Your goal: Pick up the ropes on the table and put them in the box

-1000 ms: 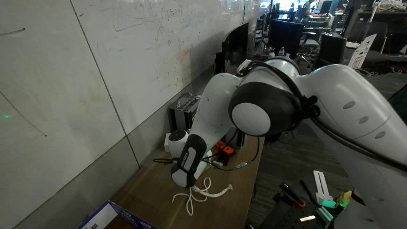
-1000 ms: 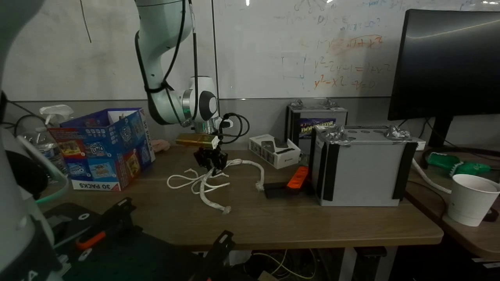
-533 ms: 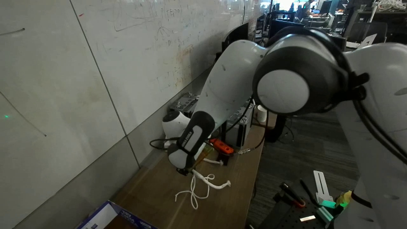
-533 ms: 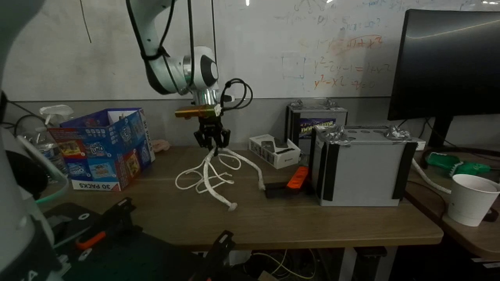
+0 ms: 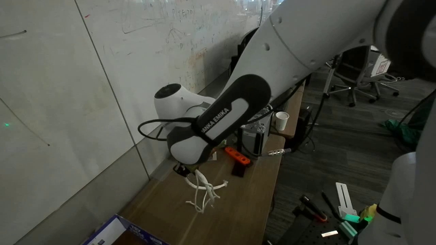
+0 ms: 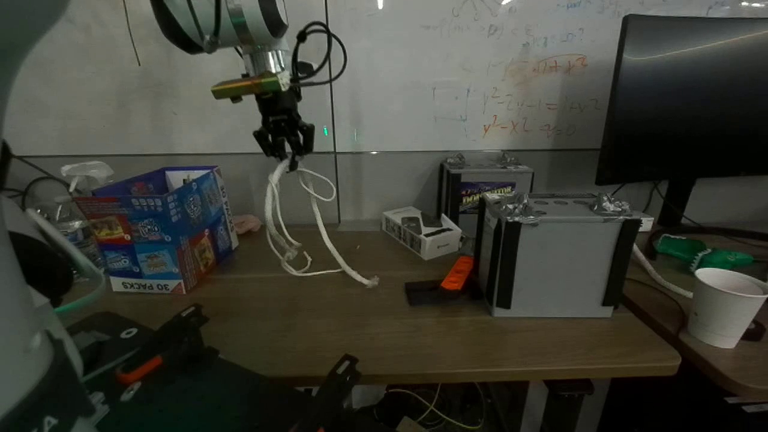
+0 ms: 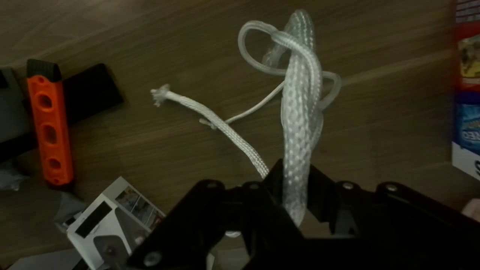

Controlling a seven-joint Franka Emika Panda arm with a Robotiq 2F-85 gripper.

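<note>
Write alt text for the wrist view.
The claw grips white ropes above the brown table. At left are an orange bar and, lower, a white carton; the box shows partly at the right edge.

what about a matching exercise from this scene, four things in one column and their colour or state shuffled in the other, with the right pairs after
1 ropes
2 box
3 bar with three holes
4 paper cup

A white, standing upright
B plain orange
C hanging from the hand
D mostly blue, printed "30 PACKS"

Pairs: 1-C, 2-D, 3-B, 4-A
</note>
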